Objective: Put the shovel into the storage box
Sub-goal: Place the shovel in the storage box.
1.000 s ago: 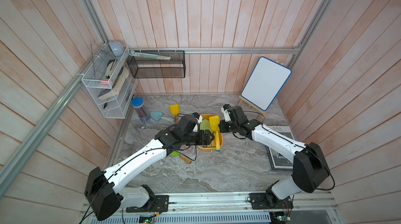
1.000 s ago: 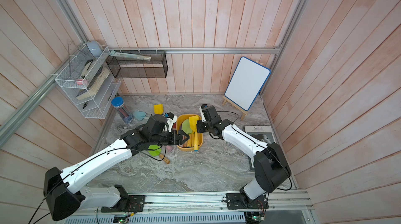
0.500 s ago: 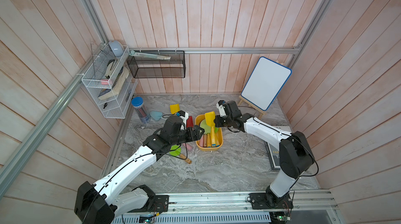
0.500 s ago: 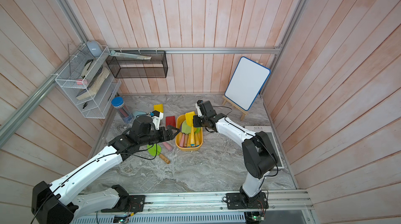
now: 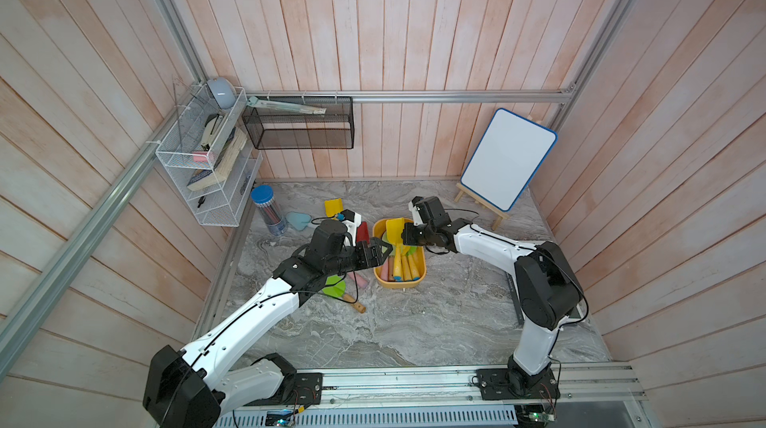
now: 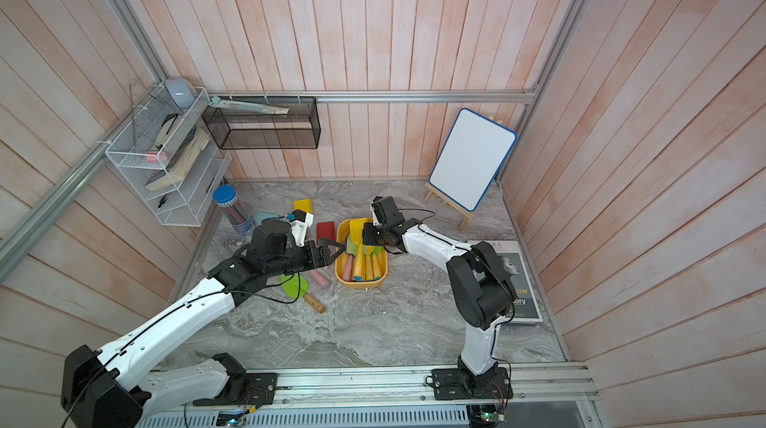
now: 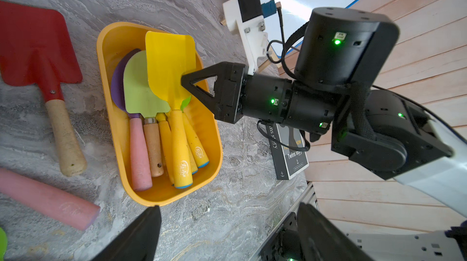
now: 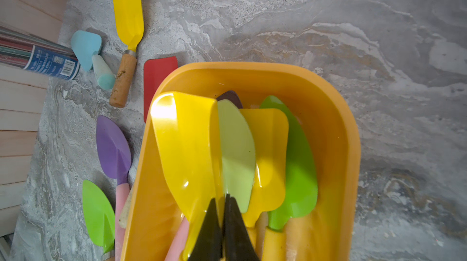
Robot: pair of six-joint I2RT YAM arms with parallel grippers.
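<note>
The yellow-orange storage box [image 5: 400, 284] [image 6: 360, 284] [image 7: 161, 194] [image 8: 351, 146] lies mid-table with several shovels in it. On top lies a yellow shovel [image 5: 394, 228] [image 6: 357, 228] [image 7: 169, 65] [image 8: 184, 141]. My right gripper [image 5: 404, 235] [image 6: 365, 235] [image 7: 183, 79] [image 8: 225, 196] is shut on the edge of its blade, over the box. Beside the box's left rim hovers my left gripper [image 5: 383, 256] [image 6: 335, 255] [image 7: 228, 206], open and holding nothing. A red shovel [image 6: 325, 231] [image 7: 38, 47] [image 8: 159, 75] lies on the table just left of the box.
More shovels lie left of the box: purple [image 8: 113, 146], green [image 8: 97, 211], yellow with a wooden handle [image 8: 129, 17], light blue [image 8: 86, 47]. A pencil tube [image 5: 267, 210] stands by the wire rack [image 5: 207, 165]. A whiteboard [image 5: 507, 158] and a magazine [image 6: 514, 281] are at the right.
My left gripper has drawn back from over the box to its left rim. The right gripper has shifted slightly left over the box, still shut on the yellow shovel's blade.
</note>
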